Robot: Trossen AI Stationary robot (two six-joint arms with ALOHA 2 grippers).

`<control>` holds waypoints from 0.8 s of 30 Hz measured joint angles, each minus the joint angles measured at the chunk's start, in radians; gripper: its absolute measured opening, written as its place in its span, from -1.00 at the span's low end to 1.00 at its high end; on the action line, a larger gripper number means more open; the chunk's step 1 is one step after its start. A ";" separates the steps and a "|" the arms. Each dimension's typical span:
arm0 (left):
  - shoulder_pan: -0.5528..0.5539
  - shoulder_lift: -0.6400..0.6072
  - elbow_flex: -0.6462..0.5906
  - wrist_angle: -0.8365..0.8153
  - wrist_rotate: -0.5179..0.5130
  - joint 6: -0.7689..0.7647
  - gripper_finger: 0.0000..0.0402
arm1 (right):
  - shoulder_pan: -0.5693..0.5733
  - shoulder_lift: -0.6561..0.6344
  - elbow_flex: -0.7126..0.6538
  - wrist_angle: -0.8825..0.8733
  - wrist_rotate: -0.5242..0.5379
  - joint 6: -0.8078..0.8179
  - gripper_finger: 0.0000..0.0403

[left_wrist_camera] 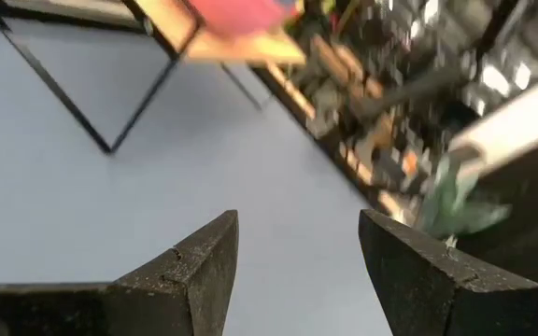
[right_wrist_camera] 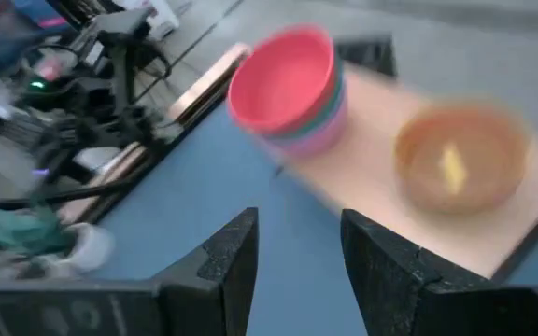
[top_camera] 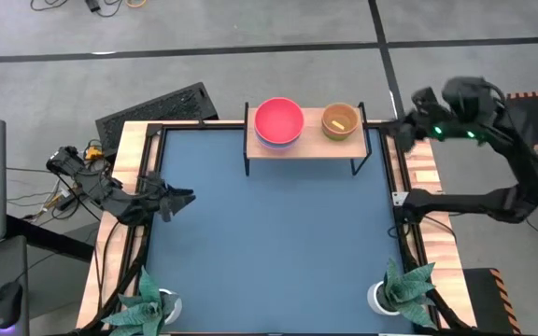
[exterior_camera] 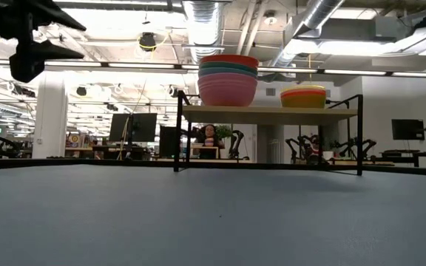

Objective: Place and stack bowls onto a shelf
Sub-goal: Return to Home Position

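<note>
Two bowl stacks (top_camera: 278,122) sit side by side on the shelf (top_camera: 312,145). Right gripper (right_wrist_camera: 299,224), spread and empty, hangs just off the shelf's small-stack end; left gripper (left_wrist_camera: 299,224), also spread, is well apart from the shelf.

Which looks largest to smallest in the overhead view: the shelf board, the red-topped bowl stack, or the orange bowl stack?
1. shelf board, clearly widest
2. red-topped bowl stack
3. orange bowl stack, smallest

All three sit together, so nearness barely matters.
</note>
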 joint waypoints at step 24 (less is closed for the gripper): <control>0.000 -0.214 0.001 0.269 0.052 0.621 0.04 | 0.542 -0.548 -1.181 1.293 0.065 -0.016 -0.11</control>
